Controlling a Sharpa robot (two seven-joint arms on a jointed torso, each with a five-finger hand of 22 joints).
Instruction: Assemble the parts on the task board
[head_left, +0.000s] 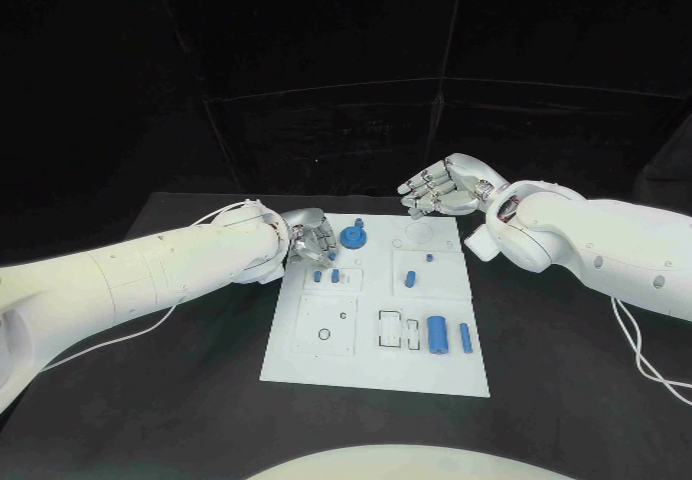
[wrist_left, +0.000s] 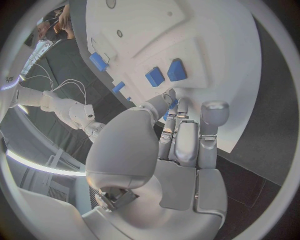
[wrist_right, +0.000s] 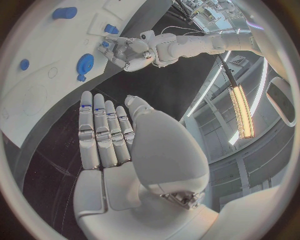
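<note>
The task board (head_left: 378, 345) lies flat on the black surface (head_left: 173, 400), which leaves every recess reachable from above. Taking the board as landmark, its near end carries a short blue cylinder (head_left: 436, 331) and a slim blue pin (head_left: 466, 337), side by side next to outlined slots; both appear unseated, though this is hard to judge. At the board's middle a small blue peg (head_left: 410, 278) rests apart from the others. Toward the far left corner, a round blue gear (head_left: 355, 238) is seated, with two small blue blocks (head_left: 327, 276) just nearer.

The left robot hand (head_left: 303, 243) is positioned over the board's far left edge, beside the blocks, fingers curled downward. Whether a part is pinched cannot be told; the placement suggests work on that cluster.

Beyond the board's far edge, the right robot hand (head_left: 444, 188) is raised clear, fingers extended and nothing grasped, presumably kept out of the way.
</note>
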